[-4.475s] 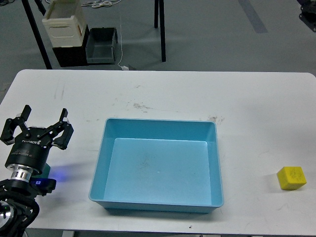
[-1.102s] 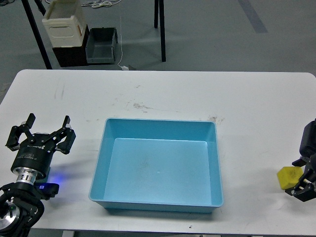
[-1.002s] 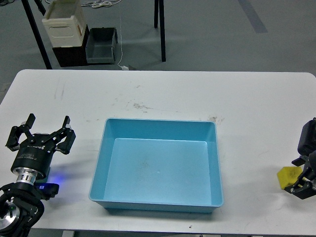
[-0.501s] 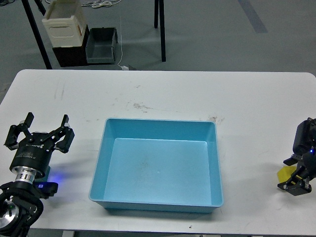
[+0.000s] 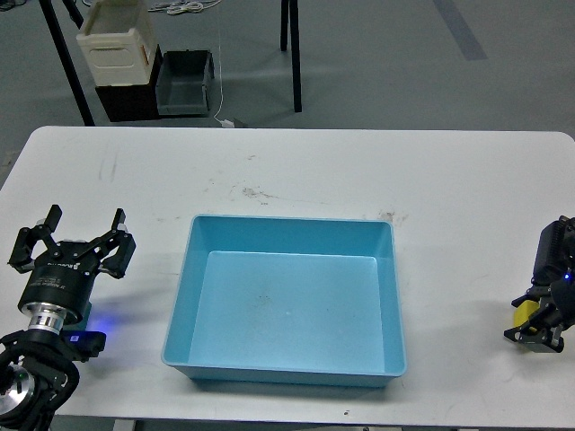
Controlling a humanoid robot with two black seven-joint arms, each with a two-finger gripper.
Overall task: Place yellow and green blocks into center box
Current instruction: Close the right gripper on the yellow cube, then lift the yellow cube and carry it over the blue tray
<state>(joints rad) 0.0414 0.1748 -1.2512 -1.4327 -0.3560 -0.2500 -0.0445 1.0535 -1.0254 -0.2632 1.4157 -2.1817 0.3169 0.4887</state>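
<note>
The blue box (image 5: pixel 180 310) sits open and empty at the table's middle front. My right gripper (image 5: pixel 537 325) is down over the yellow block (image 5: pixel 523 315) at the far right front. Only a sliver of yellow shows at its left side, and its dark fingers cannot be told apart. My left gripper (image 5: pixel 70 238) is open and empty, pointing up, left of the box. The green block shows partly behind its wrist.
The white table (image 5: pixel 296 166) has scuff marks behind the box. Beyond its far edge stand a cream crate (image 5: pixel 115 45), a grey bin (image 5: pixel 186 81) and dark stand legs (image 5: pixel 292 54) on the floor.
My right arm came in from the right edge and moved its gripper left and down over the yellow block, covering most of it. The left gripper shifted only slightly.
</note>
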